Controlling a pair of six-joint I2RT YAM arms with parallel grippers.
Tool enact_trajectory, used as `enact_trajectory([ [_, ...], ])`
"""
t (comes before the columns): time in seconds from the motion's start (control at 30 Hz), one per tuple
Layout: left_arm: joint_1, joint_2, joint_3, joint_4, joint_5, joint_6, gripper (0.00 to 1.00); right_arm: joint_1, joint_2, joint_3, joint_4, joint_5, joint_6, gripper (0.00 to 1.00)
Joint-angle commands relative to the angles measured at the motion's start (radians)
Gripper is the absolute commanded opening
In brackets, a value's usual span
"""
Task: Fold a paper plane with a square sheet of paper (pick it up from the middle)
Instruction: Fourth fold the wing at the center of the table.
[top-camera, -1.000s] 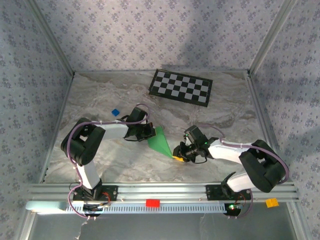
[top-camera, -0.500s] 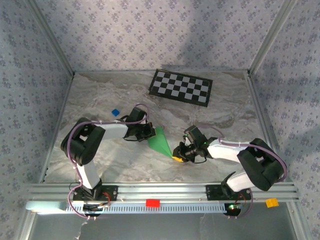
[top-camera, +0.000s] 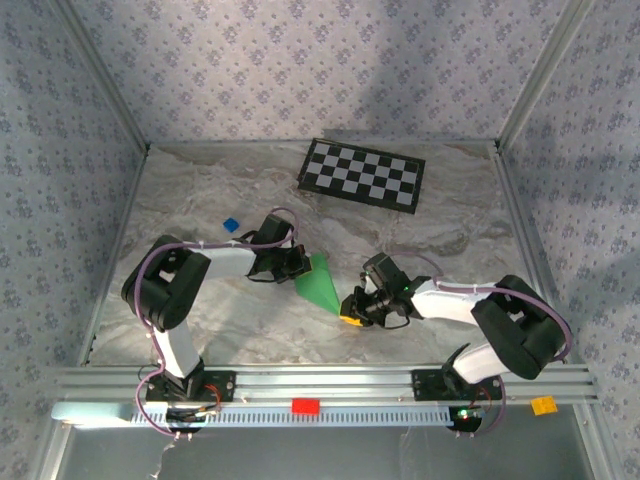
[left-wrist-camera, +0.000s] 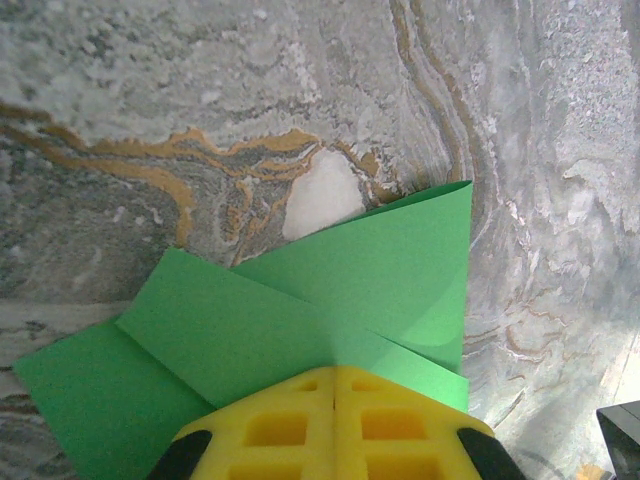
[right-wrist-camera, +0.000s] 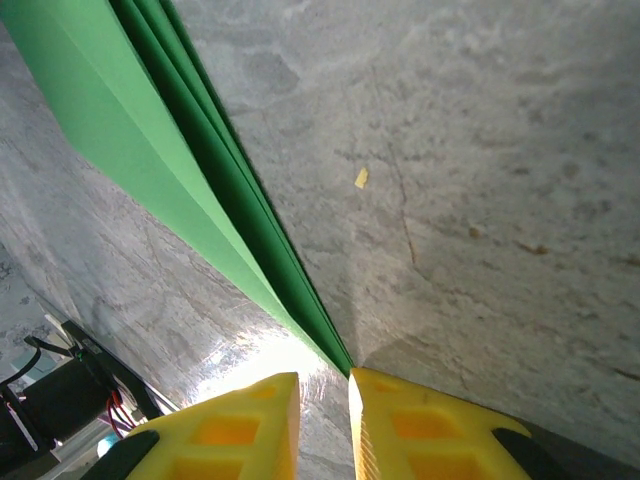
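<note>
paper plane (top-camera: 320, 284) lying mid-table (top-camera: 200, 205) between both arms. left gripper (left-wrist-camera: 335, 388): fingers together at its wide end, grip on it not discernible. right gripper (right-wrist-camera: 323, 388): fingers narrowly apart, pointed tip at their gap.

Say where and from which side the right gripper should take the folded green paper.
Probably the pointed tip of the paper plane, coming in from that end, opposite the left gripper clamping the wide end. The layers converge there, facing the right gripper's gap.
</note>
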Motion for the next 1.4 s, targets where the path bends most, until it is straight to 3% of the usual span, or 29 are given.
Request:
enact_trajectory([
  [0.0,0.008,0.021,-0.017,-0.096,-0.048,0.004,0.0,0.006,-0.004,0.019,-0.016,0.023,-0.016,0.22],
  [0.23,0.009,0.018,-0.007,-0.108,-0.049,0.004,0.0,0.001,-0.067,-0.022,-0.087,0.051,0.016,0.24],
  [0.73,0.009,0.017,-0.004,-0.108,-0.044,0.0,0.0,0.016,0.023,0.019,0.051,0.028,0.036,0.24],
  [1.37,0.009,0.013,0.006,-0.118,-0.044,0.006,0.0,0.003,0.01,0.053,0.02,0.064,-0.012,0.24],
])
